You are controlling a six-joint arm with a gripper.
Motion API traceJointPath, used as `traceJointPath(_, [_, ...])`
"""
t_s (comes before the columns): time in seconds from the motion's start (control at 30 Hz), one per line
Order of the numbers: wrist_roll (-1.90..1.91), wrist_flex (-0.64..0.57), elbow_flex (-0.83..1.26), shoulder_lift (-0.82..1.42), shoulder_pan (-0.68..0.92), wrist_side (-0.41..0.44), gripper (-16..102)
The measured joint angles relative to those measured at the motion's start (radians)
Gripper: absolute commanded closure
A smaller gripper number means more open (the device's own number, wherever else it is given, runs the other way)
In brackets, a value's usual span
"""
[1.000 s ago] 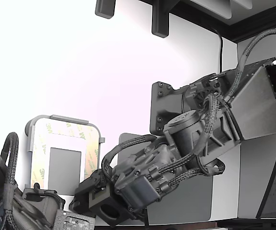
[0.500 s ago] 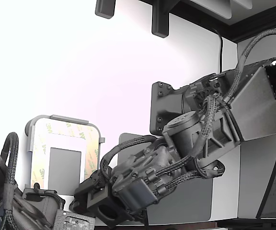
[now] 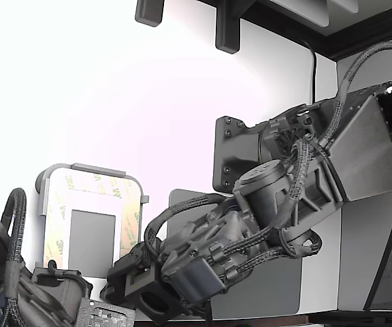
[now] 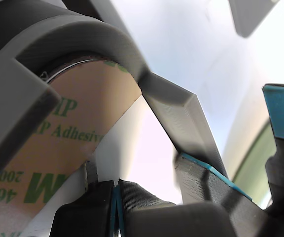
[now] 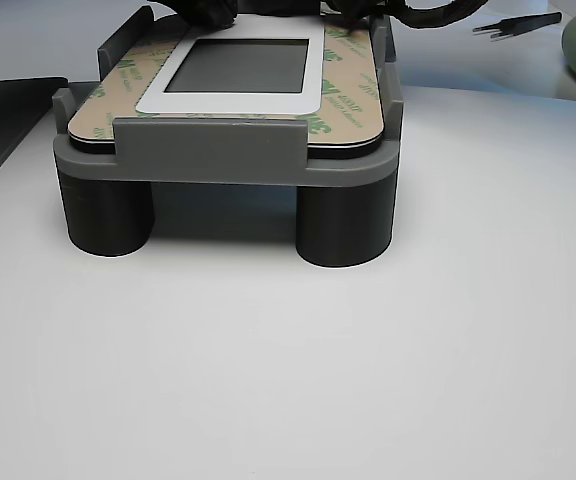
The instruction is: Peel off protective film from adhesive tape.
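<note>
Protective film [image 5: 346,97] lies flat on the adhesive tape [image 3: 131,216] all round the white plate [image 5: 313,84], which sits in the grey fixture frame [image 5: 208,152] on the bench [image 5: 288,350]. In the other view you can see no lifted corner or curl along the sides that face the camera; the far edge is hidden behind dark hardware.

Compare the exterior view with the pictures from a second ago: your arm has settled slightly lower and its gripper end has crept very slightly toward that view's right, while the plate and liner have not shifted at all. I read that as a small adjustment and no peel begun.

In the wrist view your gripper [image 4: 116,197] shows blue-edged fingertips [image 4: 113,195] drawn tightly together right at the rim of the liner, beside the rounded corner of the frame. Whether they have a sliver of film pinched between them or are merely pressed against each other, I cannot tell; nothing visibly rises from the plate.

Your next move probably depends on catching only the liner's edge and not the tape beneath. If the tips bite the tape as well, the strip may lift off the plate, so check for a thin tan flap separating before you pull away. A second arm [image 3: 19,286] sits at the exterior view's lower left.
</note>
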Motion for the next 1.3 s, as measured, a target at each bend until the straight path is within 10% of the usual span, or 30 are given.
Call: traceJointPath(1.3, [-0.015, 0.06, -0.069, -0.023, 0.008, -0.002, 97])
